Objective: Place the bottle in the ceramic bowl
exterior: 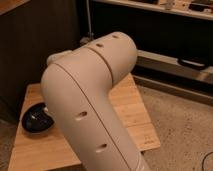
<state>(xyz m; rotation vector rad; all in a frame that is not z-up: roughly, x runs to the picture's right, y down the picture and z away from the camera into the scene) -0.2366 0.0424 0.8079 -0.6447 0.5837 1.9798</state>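
The ceramic bowl [36,120] is sitting on the wooden counter [132,117]. Right of the bowl, the arm [90,100] is hiding the hand, so I cannot tell its grip. Speckled floor [185,125] is spreading farther right.
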